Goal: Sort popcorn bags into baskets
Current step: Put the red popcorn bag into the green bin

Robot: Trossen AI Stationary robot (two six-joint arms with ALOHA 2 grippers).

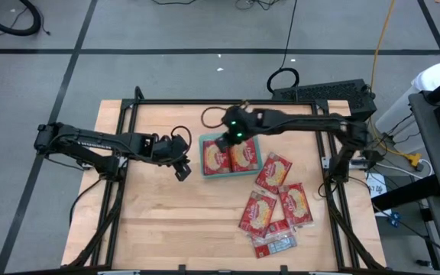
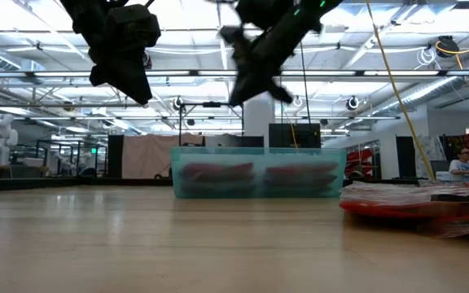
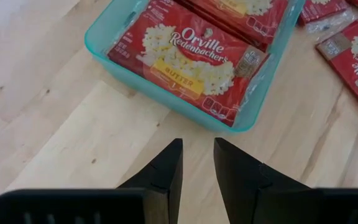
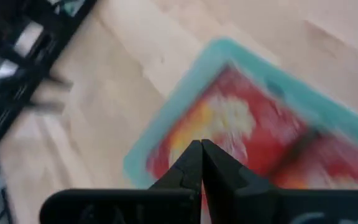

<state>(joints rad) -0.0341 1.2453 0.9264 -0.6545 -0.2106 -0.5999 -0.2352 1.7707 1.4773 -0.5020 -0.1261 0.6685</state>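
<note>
Down at the lower right of the overhead frame, the unsorted popcorn bags (image 1: 275, 208) lie loose on the table (image 1: 166, 221), about half a dozen red packets fanned out and overlapping, one at the bottom showing its grey-white face. That pile is the work left. Moving up toward the centre, here is the teal basket (image 1: 259, 169), and it already holds two packets side by side, cream-yellow picture up, filling it from rim to rim; the left wrist view hints at more red edges tucked beneath, so there may be a second layer, though I cannot count it. Just left of the basket, at mid-frame, the left gripper (image 1: 182, 169) hangs above bare wood with nothing in it, its fingers a narrow gap apart. Over the basket's upper left corner sits the right gripper (image 1: 223, 142), green light glowing on its wrist, fingers pressed together and empty as its own camera shows them. From table height both grippers hang well above the surface, clear of the basket. So: a good start made in the basket, neither gripper carrying anything, and the heap at lower right waiting. With the basket's top layer looking full, further packets would have to stack.
</note>
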